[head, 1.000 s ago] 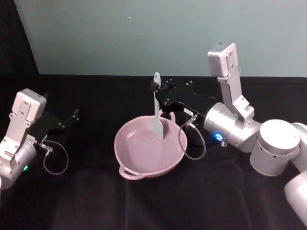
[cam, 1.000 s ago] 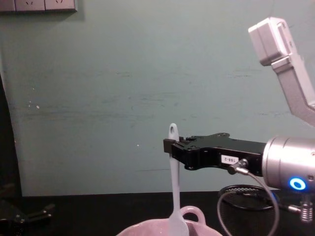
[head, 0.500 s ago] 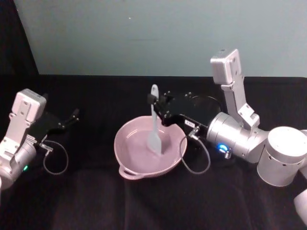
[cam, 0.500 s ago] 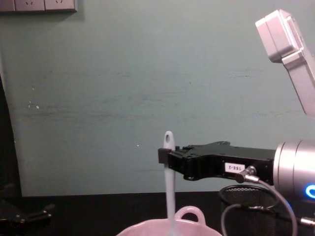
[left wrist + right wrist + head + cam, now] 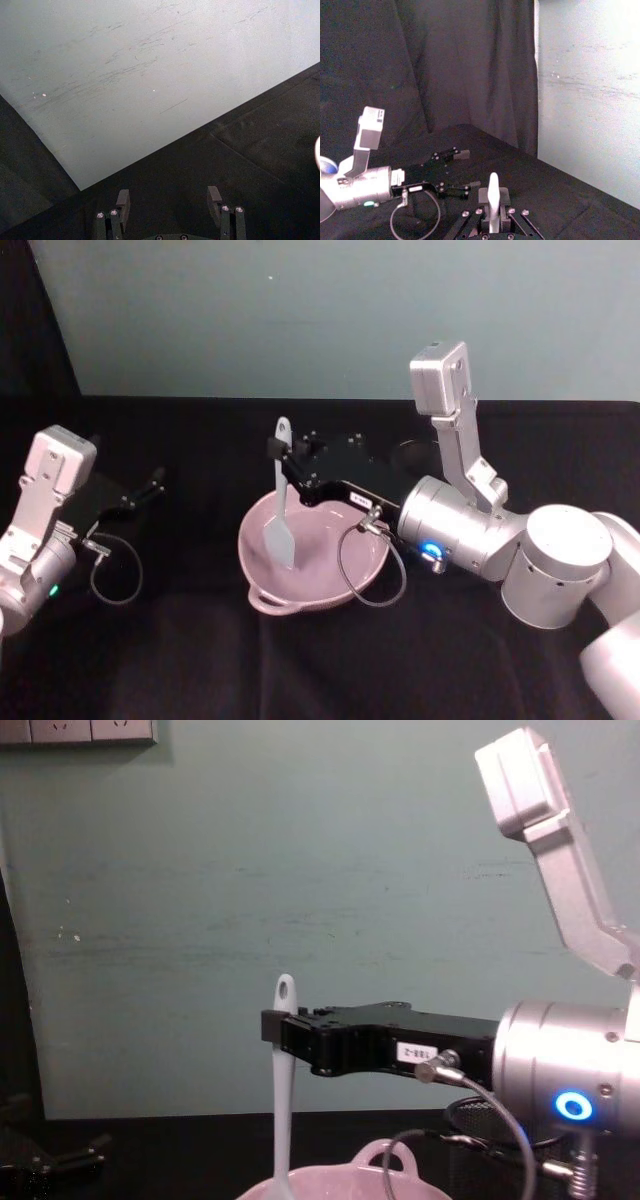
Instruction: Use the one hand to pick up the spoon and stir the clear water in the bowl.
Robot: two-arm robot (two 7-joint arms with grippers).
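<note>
A pale pink bowl (image 5: 355, 558) sits mid-table, its loop handle and far rim (image 5: 385, 1165) showing low in the chest view. My right gripper (image 5: 278, 452) reaches over it from the right and is shut on the white spoon (image 5: 279, 510) near the handle's upper end. The spoon (image 5: 282, 1100) hangs upright, with its flat head down inside the bowl on its left side. In the right wrist view the handle end (image 5: 493, 192) stands between the closed fingers. My left gripper (image 5: 155, 480) rests at the far left of the table, fingers (image 5: 122, 200) open with nothing between them.
Black cloth covers the table, with a teal wall behind. A black wire-mesh cup (image 5: 470, 1155) stands behind my right wrist. A grey cable loop (image 5: 370, 575) from the right wrist hangs over the bowl's right rim. Another cable loop (image 5: 115, 575) lies by the left arm.
My right gripper has carried the spoon leftwards across the bowl and a little towards the front, so the head now sits at the bowl's left side. The left arm has stayed still.
</note>
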